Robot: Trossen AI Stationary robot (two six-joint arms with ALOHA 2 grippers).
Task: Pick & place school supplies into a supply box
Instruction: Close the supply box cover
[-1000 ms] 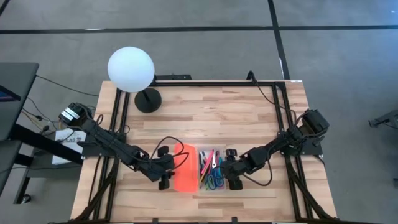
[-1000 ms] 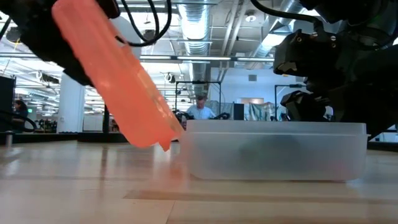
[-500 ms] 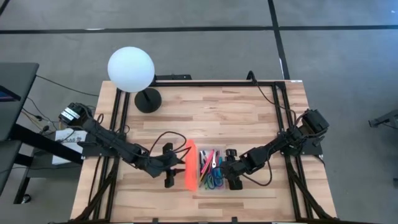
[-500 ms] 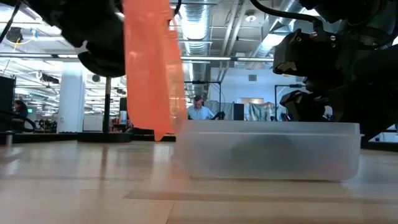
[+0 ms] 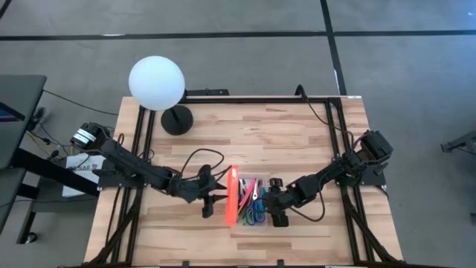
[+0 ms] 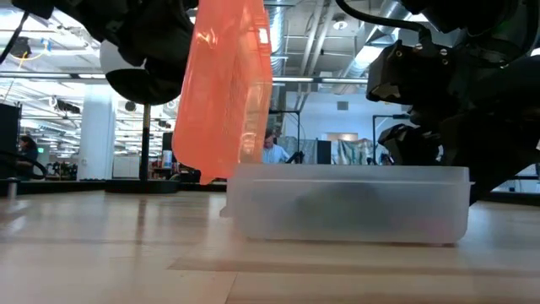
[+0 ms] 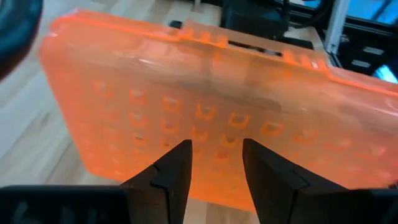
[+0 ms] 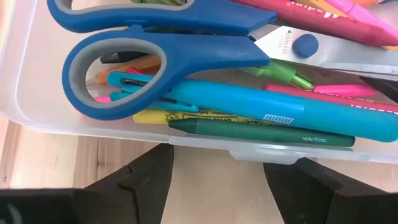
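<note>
The orange ribbed lid [image 5: 233, 196] stands on edge, the left gripper's fingers [image 7: 176, 177] parted and empty at the lid's outer face, right at the left rim of the clear supply box [image 6: 346, 203], which sits near the middle of the table's [image 5: 282, 134] front edge. The step in hand looks like closing the box: the lid should be tipped on over toward the right until it lies flat, its long edges lined up with the box walls before any downward press, so that no pen or handle gets trapped under the rim. The right gripper [image 5: 277, 201] waits just beside the box's right wall with its fingers [image 8: 146, 177] spread wide and empty; leaving it there would brace the box against sliding as the lid comes down. Inside lie one pair of blue-handled scissors [image 8: 168, 53], one teal pen [image 8: 280, 109], one dark green pencil [image 8: 261, 132], one yellow marker [image 8: 186, 116] and at least two pink pens; more lie underneath, too overlapped to count. There is one box, one lid, and one white globe lamp [image 5: 156, 83] at the table's far left corner.
</note>
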